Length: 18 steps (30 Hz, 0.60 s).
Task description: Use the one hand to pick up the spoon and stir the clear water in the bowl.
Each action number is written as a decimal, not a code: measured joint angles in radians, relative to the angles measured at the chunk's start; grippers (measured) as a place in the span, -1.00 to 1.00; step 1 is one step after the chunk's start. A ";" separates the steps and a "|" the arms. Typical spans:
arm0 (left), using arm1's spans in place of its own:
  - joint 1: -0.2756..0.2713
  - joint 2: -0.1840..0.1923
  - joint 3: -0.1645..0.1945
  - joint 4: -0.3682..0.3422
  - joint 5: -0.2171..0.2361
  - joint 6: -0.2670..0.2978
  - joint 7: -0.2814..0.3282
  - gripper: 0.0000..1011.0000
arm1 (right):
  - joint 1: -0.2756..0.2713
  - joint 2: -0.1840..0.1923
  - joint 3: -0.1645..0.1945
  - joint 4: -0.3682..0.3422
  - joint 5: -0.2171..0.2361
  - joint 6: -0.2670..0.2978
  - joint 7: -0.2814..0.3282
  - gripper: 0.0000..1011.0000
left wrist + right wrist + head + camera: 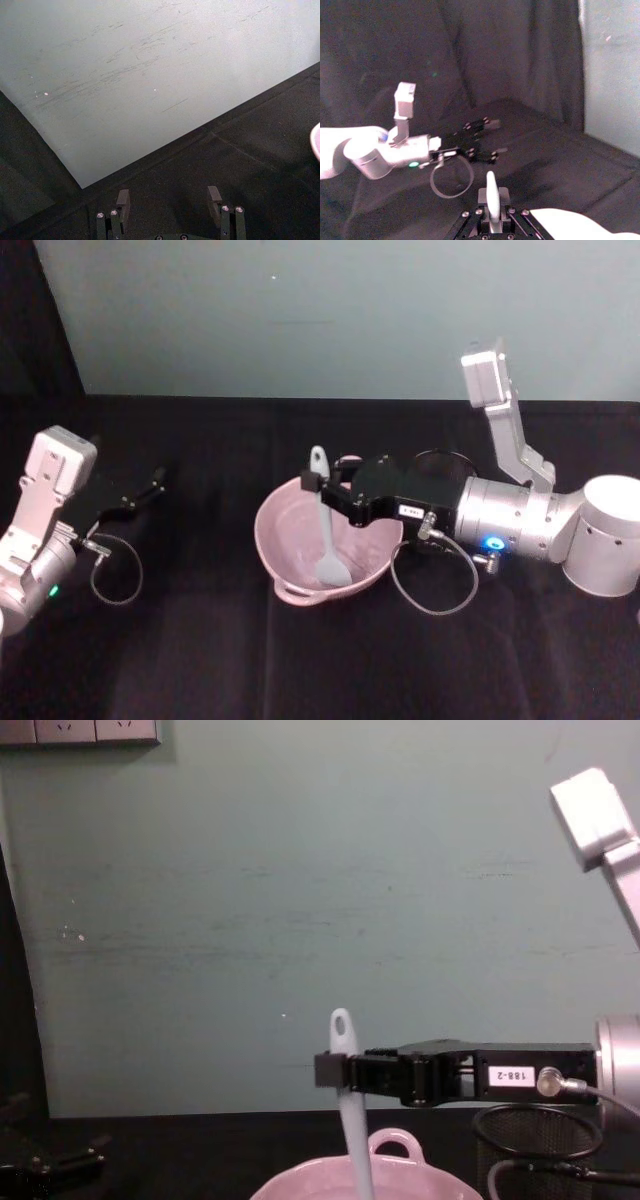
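Two grippers. Far left: left gripper (152,483) idle over black table (200,660), fingers spread, holding nothing. Centre: bowl (285,535) on table; spoon (326,525) near upright inside, oval end down on bowl floor, handle hole above rim. Water too clear to make out. Right: right gripper (322,483) clamped on spoon handle, high up. Risks: slim handle pivots or slips in clamp while stirring; wide sweep knocks rim, shifts bowl, slops water; cable (435,585) snags wire-mesh cup (545,1145) close behind.

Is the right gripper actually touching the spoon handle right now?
Touching. The chest view shows the right gripper shut on the spoon, gripping its handle just under the hole. The left gripper sits parked, open.
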 joint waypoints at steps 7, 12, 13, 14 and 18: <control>0.000 0.000 0.000 0.000 0.000 0.000 0.000 1.00 | 0.036 0.025 -0.041 -0.034 0.008 0.088 0.004 -0.77; 0.000 0.000 0.000 0.000 0.000 0.000 0.000 1.00 | 0.046 0.028 -0.056 -0.037 0.010 0.086 0.001 -0.77; 0.000 0.000 0.000 0.000 0.000 0.000 0.000 1.00 | 0.048 0.025 -0.058 -0.035 0.009 0.072 -0.003 -0.77; 0.000 0.000 0.000 0.000 0.000 0.000 0.000 1.00 | 0.048 0.025 -0.058 -0.035 0.009 0.072 -0.003 -0.77; 0.000 0.000 0.000 0.000 0.000 0.000 0.000 1.00 | 0.051 0.014 -0.060 -0.017 -0.009 -0.004 -0.037 -0.77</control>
